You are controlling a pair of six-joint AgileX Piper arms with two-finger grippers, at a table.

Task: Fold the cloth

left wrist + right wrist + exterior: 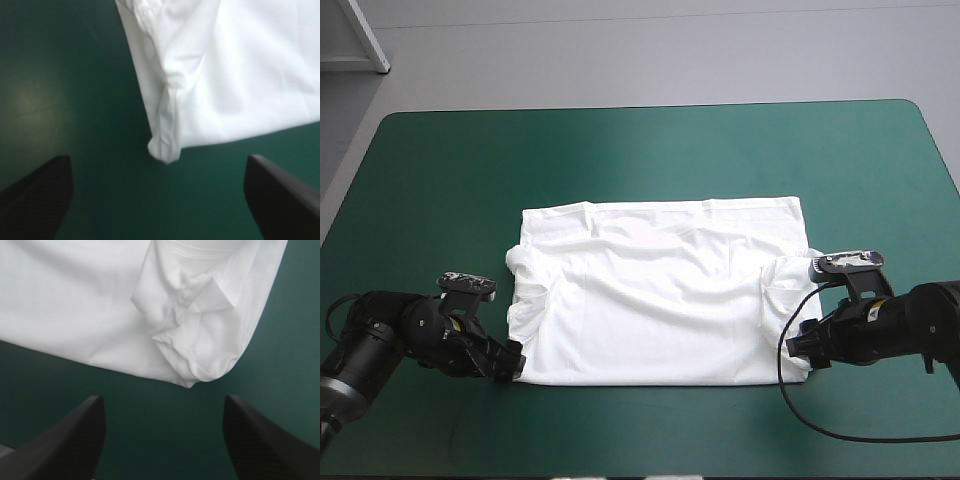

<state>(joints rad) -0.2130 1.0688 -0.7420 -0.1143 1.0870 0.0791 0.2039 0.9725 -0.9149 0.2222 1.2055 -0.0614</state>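
Observation:
The white T-shirt [660, 295] lies spread on the teal-green cover, sleeves folded in over the body. My left gripper [510, 362] sits low at its near left corner, open, with that corner of the T-shirt [165, 150] just ahead between the black fingers [35, 195]. My right gripper [802, 350] is raised well above the near right corner, also open. In the right wrist view the folded corner of the T-shirt [195, 365] lies just ahead of the gap between the fingers [260, 440]. Neither gripper holds cloth.
Bare teal-green cover [640, 150] runs wide beyond the T-shirt toward the far edge and on both sides. A narrower bare strip lies between the T-shirt's near hem and the table's near edge [640, 472].

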